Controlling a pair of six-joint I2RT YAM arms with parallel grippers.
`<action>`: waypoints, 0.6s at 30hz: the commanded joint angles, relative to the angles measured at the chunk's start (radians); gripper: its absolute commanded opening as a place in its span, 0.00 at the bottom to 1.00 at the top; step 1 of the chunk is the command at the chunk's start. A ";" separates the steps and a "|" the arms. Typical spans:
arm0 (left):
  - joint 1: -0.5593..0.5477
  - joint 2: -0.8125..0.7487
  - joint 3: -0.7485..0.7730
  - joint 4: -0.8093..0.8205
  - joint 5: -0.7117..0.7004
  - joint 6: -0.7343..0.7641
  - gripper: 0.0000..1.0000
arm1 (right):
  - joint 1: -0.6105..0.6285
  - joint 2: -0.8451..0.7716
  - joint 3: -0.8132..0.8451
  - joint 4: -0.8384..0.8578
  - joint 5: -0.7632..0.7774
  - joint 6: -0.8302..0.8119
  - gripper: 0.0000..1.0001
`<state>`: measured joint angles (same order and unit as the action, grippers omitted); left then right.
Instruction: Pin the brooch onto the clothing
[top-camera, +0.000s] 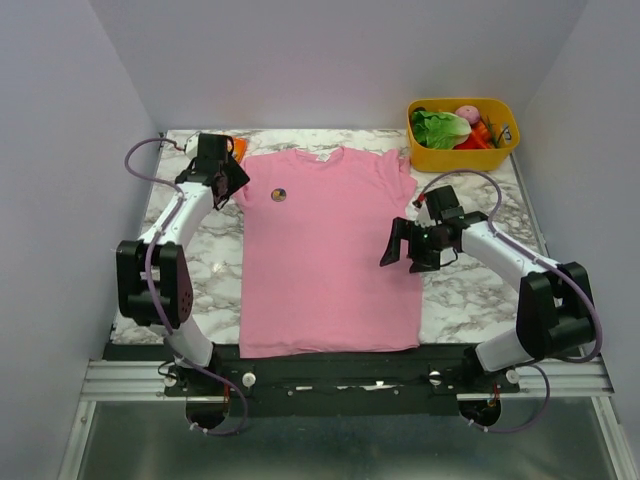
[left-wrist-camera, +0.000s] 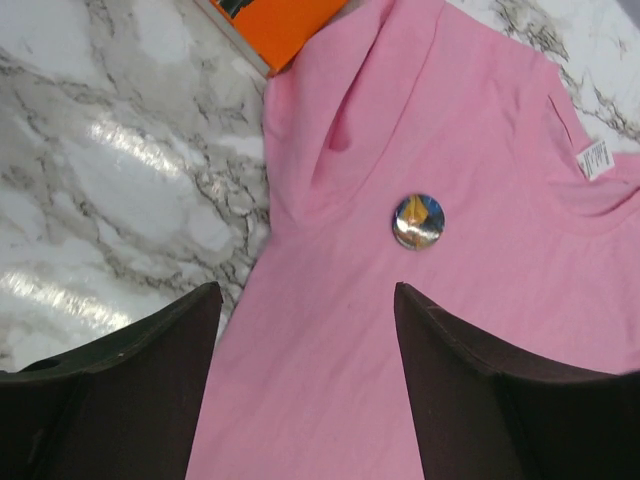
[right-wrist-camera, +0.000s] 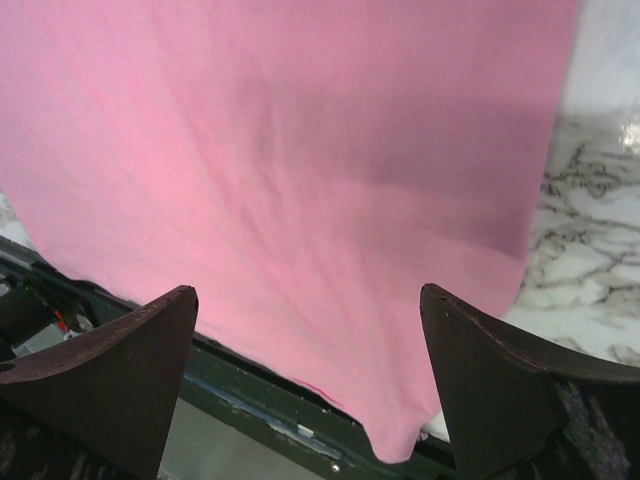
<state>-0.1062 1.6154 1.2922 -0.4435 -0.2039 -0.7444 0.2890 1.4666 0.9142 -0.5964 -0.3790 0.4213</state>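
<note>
The pink T-shirt (top-camera: 325, 250) lies flat on the marble table, neck at the far side. The small round brooch (top-camera: 280, 195) sits on its upper left chest; in the left wrist view the brooch (left-wrist-camera: 419, 221) lies on the shirt (left-wrist-camera: 480, 150) beyond the open fingers. My left gripper (top-camera: 228, 185) is open and empty over the shirt's left sleeve edge. My right gripper (top-camera: 405, 247) is open and empty above the shirt's right side; its wrist view shows the shirt's lower hem (right-wrist-camera: 300, 180).
An orange package (top-camera: 238, 149) lies at the far left by the sleeve, also in the left wrist view (left-wrist-camera: 285, 25). A yellow bin (top-camera: 463, 134) with toy vegetables stands at the far right. The table's black front rail (top-camera: 330, 365) runs under the hem.
</note>
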 joint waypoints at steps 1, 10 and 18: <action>0.043 0.180 0.100 0.061 0.057 0.010 0.69 | 0.009 0.041 0.057 0.053 -0.012 -0.027 1.00; 0.097 0.356 0.144 0.183 0.095 -0.046 0.45 | 0.009 0.090 0.052 0.066 -0.027 -0.036 1.00; 0.140 0.480 0.274 0.138 0.093 -0.039 0.54 | 0.009 0.126 0.055 0.076 -0.035 -0.044 1.00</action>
<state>0.0200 2.0392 1.4998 -0.3145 -0.1192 -0.7780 0.2890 1.5646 0.9527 -0.5430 -0.3965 0.3939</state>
